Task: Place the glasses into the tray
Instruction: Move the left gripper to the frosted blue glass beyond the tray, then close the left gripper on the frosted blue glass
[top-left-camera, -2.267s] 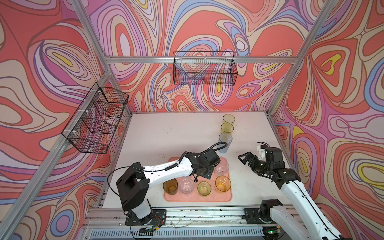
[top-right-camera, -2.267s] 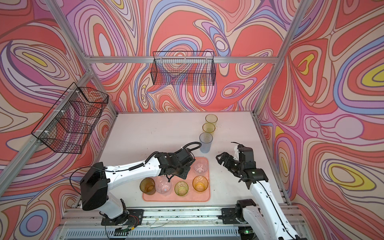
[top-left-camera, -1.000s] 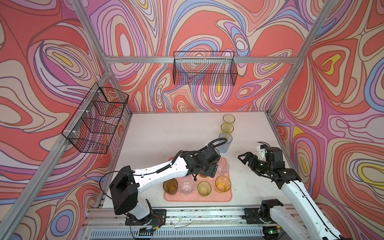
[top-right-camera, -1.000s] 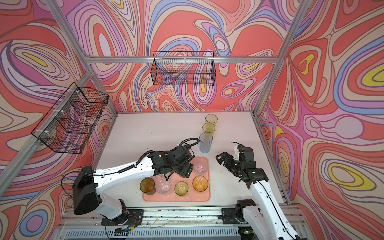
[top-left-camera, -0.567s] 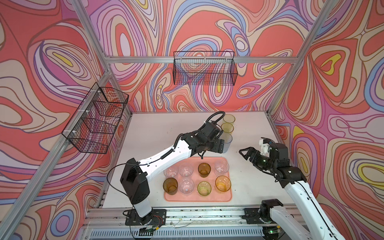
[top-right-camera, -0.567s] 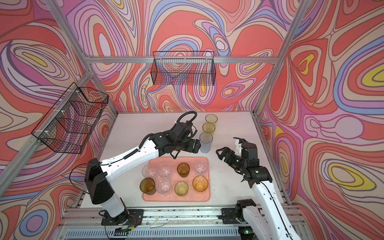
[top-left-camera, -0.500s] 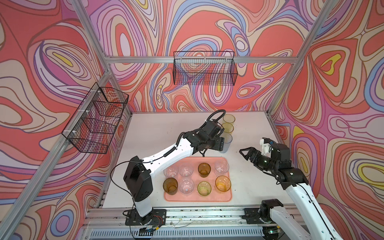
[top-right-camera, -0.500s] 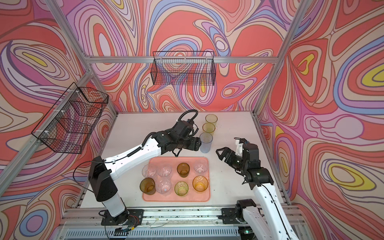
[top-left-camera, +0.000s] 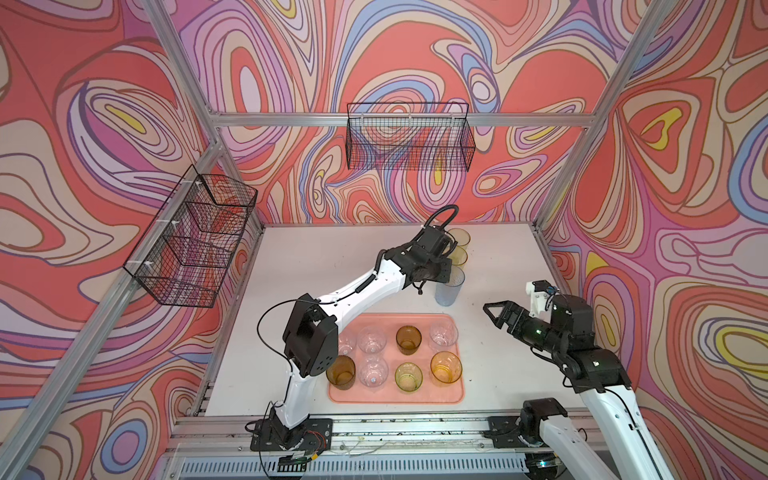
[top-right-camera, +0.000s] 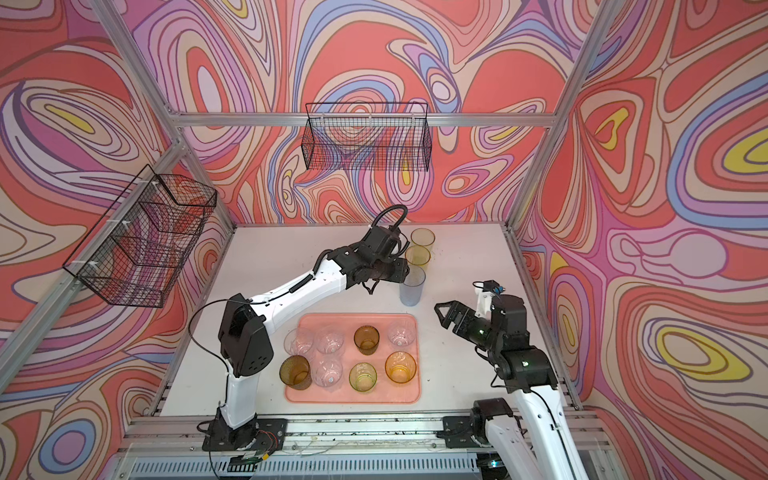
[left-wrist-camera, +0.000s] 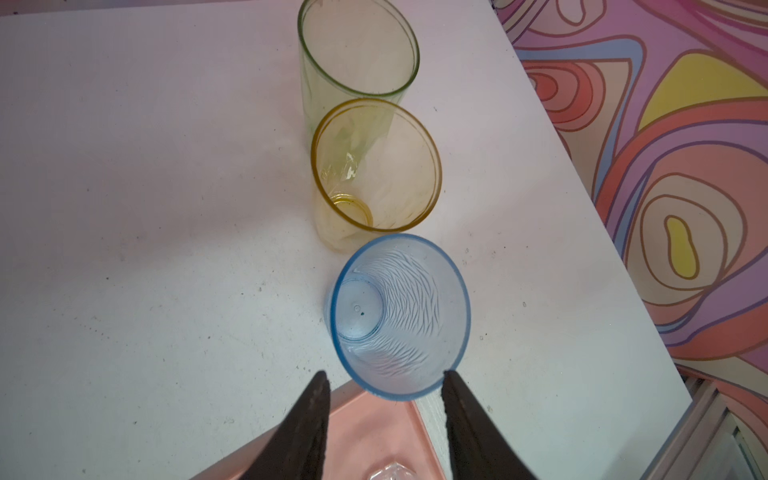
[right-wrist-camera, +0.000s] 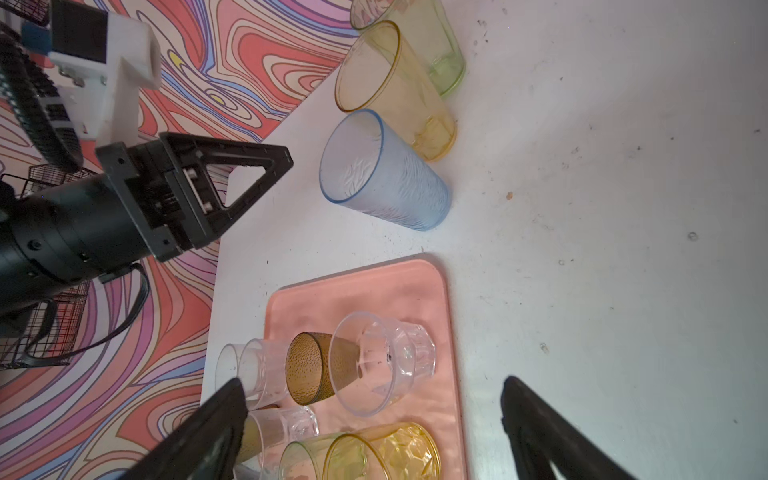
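The salmon-pink tray (top-left-camera: 415, 398) (top-right-camera: 399, 397) lies at the table's front with several short glasses standing in it: clear, brown, green and orange. Behind it on the table stand a tall pale blue glass (top-left-camera: 448, 291) (left-wrist-camera: 401, 316) (right-wrist-camera: 390, 178) and two yellow glasses (top-left-camera: 459, 255) (left-wrist-camera: 376, 166) in a row. My left gripper (left-wrist-camera: 384, 376) (top-right-camera: 401, 270) hovers open beside the blue glass's rim, holding nothing. To the right of the tray my right gripper (top-left-camera: 492, 311) (right-wrist-camera: 374, 384) hangs wide open and empty.
Two black wire baskets hang on the walls, one at the back (top-left-camera: 409, 141) and one on the left (top-left-camera: 191, 241). Aluminium frame posts (top-left-camera: 557, 195) stand at the table's corners. The left arm's elbow (top-left-camera: 309, 336) overhangs the tray's left end.
My left arm has swung from above the tray back to the blue glass, and its jaws have widened. The right gripper has risen a little and stays wide open.
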